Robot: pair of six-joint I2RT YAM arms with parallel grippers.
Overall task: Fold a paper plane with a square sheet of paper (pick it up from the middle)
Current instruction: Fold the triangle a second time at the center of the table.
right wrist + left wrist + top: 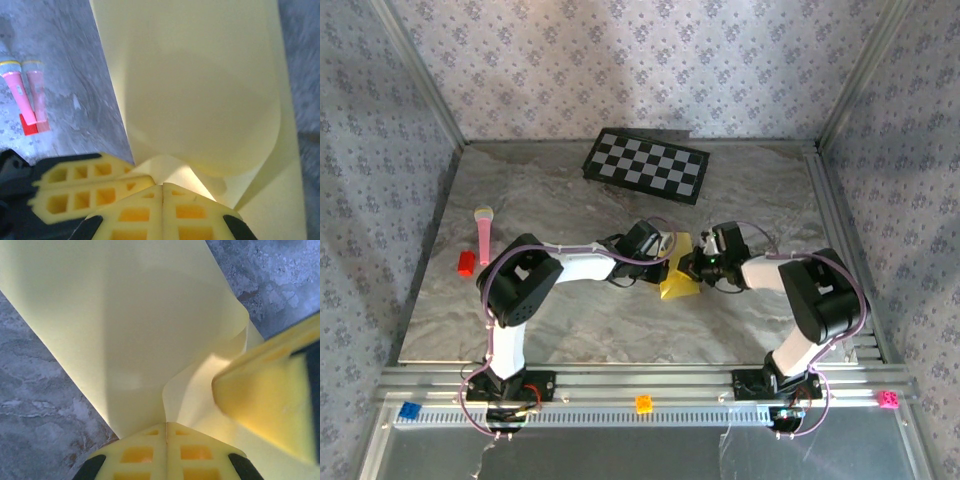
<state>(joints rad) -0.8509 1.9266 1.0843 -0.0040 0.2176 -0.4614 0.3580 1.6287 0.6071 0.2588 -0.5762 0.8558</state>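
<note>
- Table [570, 330]: flat grey surface with marbled veining.
- Checkerboard [646, 165]: rigid black-and-white rectangle lying flat at the far edge.
- Square sheet of paper [678, 282]: thin, smooth, plain yellow, bowed into a soft curve [125, 315]. It is at mid-table, between the two grippers and nearer than the checkerboard.
- Left gripper [166, 432]: yellow latticed fingers pressed together, pinching the sheet's edge.
- Right gripper [163, 192]: matching fingers closed on the sheet from the opposite side.
- Toy microphone [483, 233]: pink cylinder at the table's left.
- Red block [467, 263]: small and studded, just beside the microphone.
</note>
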